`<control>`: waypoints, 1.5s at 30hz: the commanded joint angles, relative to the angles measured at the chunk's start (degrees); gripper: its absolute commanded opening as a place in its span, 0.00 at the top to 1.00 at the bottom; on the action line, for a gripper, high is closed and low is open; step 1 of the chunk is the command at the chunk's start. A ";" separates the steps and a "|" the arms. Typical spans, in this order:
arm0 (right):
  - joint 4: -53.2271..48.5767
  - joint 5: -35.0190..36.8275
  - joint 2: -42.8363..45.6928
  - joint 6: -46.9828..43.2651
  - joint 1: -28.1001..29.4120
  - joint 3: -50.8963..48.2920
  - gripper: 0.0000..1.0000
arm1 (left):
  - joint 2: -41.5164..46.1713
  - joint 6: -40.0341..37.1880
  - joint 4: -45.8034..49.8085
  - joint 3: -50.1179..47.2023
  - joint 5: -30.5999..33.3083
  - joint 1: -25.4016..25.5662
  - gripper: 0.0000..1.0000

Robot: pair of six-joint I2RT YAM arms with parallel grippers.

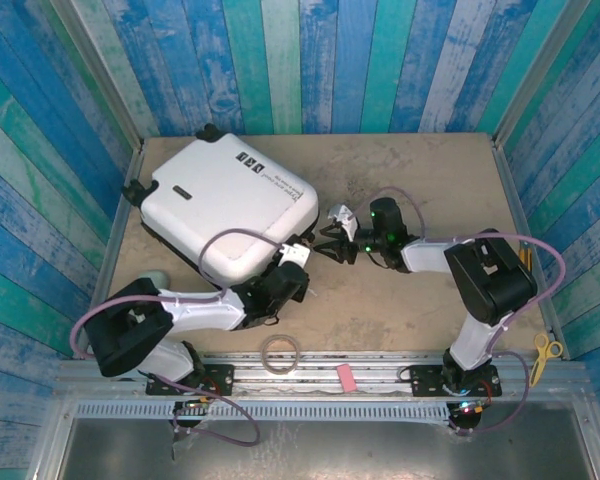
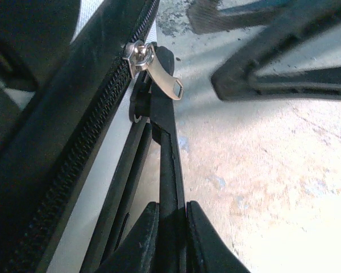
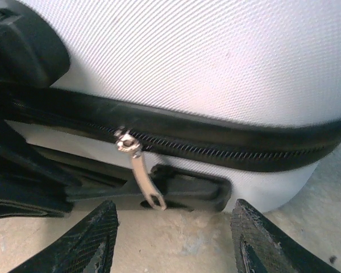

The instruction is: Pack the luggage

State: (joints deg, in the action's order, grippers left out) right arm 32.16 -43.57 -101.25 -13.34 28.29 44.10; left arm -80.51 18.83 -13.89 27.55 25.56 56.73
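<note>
Luggage sat closed at the table's 10 o'clock, so only the zip looked left: left end effector nearly shut by the zipper pull, grip unclear, right end effector open, empty.

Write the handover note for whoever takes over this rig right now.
Left gripper: nearly closed beside the zipper pull at the near corner of the luggage. I cannot tell whether it pinches the pull.
Right gripper: open, holding nothing, aimed at the same pull.
Luggage: lies flat at the far left of the table, with its shell closed.
Done: the shell is closed.
Left: probably running the zipper round. How far it is zipped cannot be seen.
</note>
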 commanded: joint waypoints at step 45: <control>6.06 5.69 -1.43 2.18 9.62 -2.25 0.59 | -1.88 6.79 8.75 -3.95 -3.28 0.14 1.00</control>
State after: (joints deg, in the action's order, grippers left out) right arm 38.24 -34.46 -103.35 -12.01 34.02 43.59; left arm -79.33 18.92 -13.56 26.61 25.91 56.71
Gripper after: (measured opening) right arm 0.413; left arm 0.156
